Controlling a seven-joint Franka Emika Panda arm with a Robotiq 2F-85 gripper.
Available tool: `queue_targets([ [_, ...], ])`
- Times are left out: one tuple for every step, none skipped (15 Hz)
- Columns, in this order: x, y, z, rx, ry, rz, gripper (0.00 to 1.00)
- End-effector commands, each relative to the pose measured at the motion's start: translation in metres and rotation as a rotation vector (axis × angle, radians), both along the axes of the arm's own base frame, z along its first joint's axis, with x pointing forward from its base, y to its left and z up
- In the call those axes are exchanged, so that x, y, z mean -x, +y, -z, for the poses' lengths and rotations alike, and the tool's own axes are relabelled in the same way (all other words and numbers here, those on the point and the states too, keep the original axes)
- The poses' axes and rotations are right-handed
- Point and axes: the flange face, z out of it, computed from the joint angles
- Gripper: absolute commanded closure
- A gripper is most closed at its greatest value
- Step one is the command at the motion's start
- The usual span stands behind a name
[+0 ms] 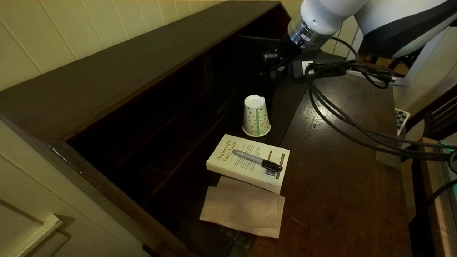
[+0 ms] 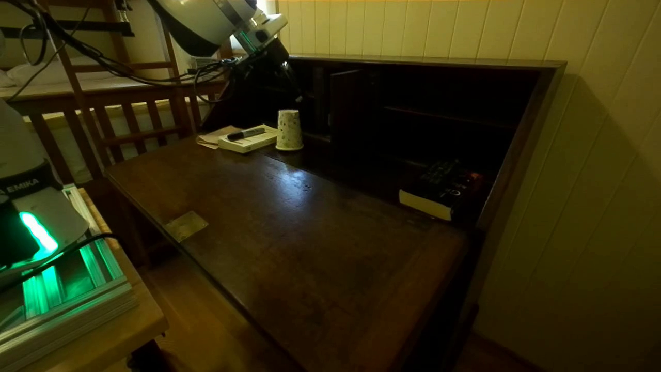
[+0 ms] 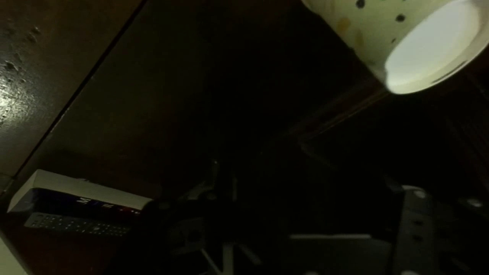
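My gripper [image 1: 269, 64] hangs in the air above the back of the dark desk, inside the shadowed hutch opening. It also shows in an exterior view [image 2: 293, 85] and, very dark, in the wrist view [image 3: 305, 179]. Its fingers stand apart with nothing seen between them. The nearest thing is a speckled paper cup [image 1: 256, 117], standing upside down on the desk, apart from the gripper. The cup also shows in an exterior view [image 2: 289, 132] and in the wrist view [image 3: 431, 46]. Beside it lies a cream paperback [image 1: 246, 171] with a grey marker [image 1: 253, 158] on top.
Brown paper [image 1: 242, 210] lies beside the paperback. A thick dark book [image 2: 439, 191] lies at the hutch's far end; a dark book with pale pages shows in the wrist view [image 3: 88, 191]. A small hutch door [image 2: 346, 106] stands open. Black cables [image 1: 342, 117] hang over the desk.
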Motion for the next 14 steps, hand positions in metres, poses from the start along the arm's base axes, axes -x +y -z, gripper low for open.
queue_targets([
  [0.001,-0.007,-0.001,-0.033,-0.017,0.024,0.00],
  [-0.001,-0.009,-0.001,-0.038,-0.023,0.033,0.00],
  [-0.003,-0.009,0.001,-0.053,-0.029,0.036,0.00],
  [-0.005,-0.010,0.001,-0.063,-0.036,0.040,0.00],
  [-0.006,-0.010,0.003,-0.075,-0.040,0.046,0.00],
  [-0.009,-0.010,0.005,-0.095,-0.046,0.050,0.00],
  [-0.011,-0.009,0.007,-0.111,-0.052,0.053,0.00],
  [-0.013,-0.008,0.009,-0.123,-0.054,0.054,0.00],
  [-0.016,-0.008,0.012,-0.132,-0.056,0.056,0.00],
  [-0.019,-0.006,0.015,-0.140,-0.054,0.056,0.00],
  [-0.022,-0.005,0.020,-0.151,-0.053,0.057,0.00],
  [-0.025,-0.004,0.024,-0.163,-0.049,0.054,0.00],
  [-0.028,-0.001,0.029,-0.171,-0.042,0.050,0.00],
  [-0.030,0.001,0.034,-0.181,-0.037,0.043,0.00],
])
